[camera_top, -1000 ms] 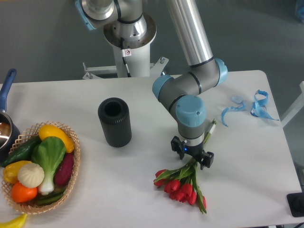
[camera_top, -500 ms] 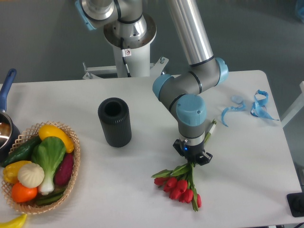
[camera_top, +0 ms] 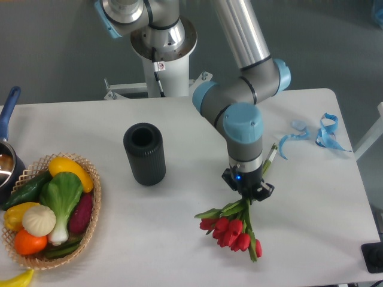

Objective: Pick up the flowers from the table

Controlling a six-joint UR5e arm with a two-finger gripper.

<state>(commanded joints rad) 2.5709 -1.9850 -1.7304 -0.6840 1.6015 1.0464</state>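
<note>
Camera view: 1 arm reaching down over the table.
Gripper: fingers clamped together on the flowers' stems, pointing downward.
Flowers: red buds fanned out below the gripper toward the table's front edge; stem ends poke out behind the wrist.
Black cylinder: upright, well left of the arm.
Blue ribbons: far right.
Basket: left edge, holding vegetables.

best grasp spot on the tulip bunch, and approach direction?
Grip the flowers across the gathered stems just above the leaves, coming from straight overhead. The stems are the one narrow, firm part; the red buds fan out wide and would probably crush. The gripper is already closed there, with the stem ends poking out past it toward the blue ribbons.
</note>
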